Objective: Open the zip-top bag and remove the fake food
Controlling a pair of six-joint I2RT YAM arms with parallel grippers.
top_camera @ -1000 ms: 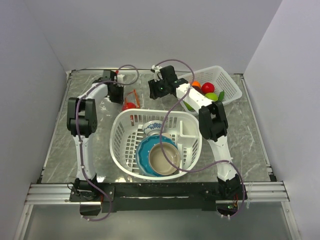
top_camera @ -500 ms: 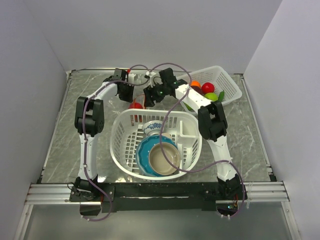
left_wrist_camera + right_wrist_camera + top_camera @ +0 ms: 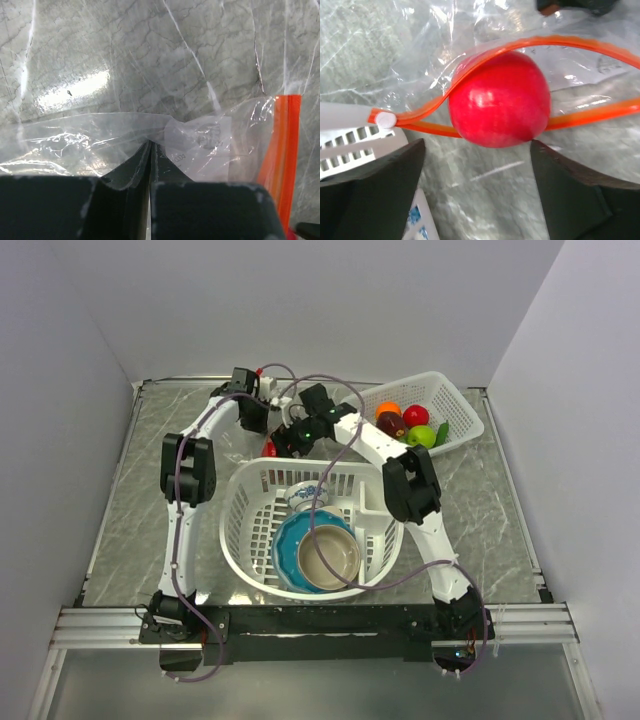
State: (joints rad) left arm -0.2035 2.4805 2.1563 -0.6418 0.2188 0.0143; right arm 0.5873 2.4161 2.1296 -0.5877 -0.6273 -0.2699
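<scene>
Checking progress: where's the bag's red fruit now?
Right wrist view: the red fruit sits in the open mouth of the zip-top bag, between its orange zip strips, ahead of the right fingers.

fake food (image 3: pixel 499 100) in zip-top bag (image 3: pixel 470 30), behind basket (image 3: pixel 238 525)

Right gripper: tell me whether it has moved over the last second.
Yes. The right gripper has shifted left, away from the tray, and down toward the basket's far rim.
</scene>
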